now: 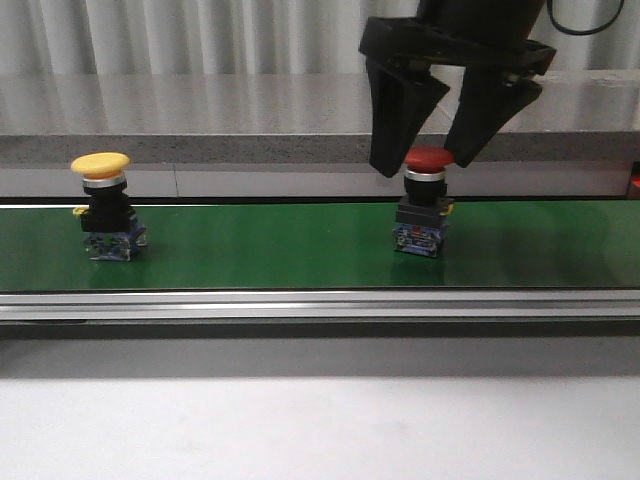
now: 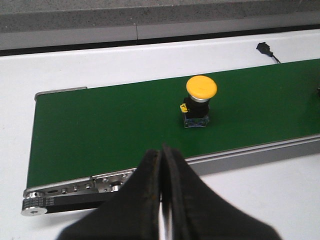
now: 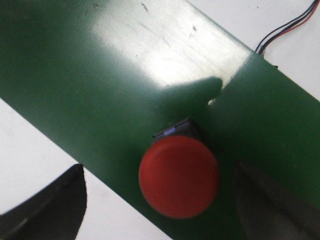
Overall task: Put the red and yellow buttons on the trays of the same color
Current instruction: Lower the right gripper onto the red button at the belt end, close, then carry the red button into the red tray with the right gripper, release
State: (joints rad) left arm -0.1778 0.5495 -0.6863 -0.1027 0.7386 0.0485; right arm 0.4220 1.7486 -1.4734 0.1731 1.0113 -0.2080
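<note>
We are holding our right gripper (image 1: 428,165) spread wide around the red button (image 1: 428,158) standing on the green belt (image 1: 270,245), fingers not touching it. Our left gripper (image 2: 162,165) is pressed closed and empty, while the yellow button (image 1: 100,164) is standing well apart at the belt's left.

Two buttons stand upright on the conveyor belt (image 1: 270,245), well apart; the yellow button (image 1: 103,205) is toward the belt's left end, the red button (image 1: 424,203) right of its middle; the right gripper (image 1: 424,166) hangs over the red button, one finger on either side of its cap; a ledge (image 1: 200,110) runs behind the belt, a table (image 1: 300,420) lies before it
</note>
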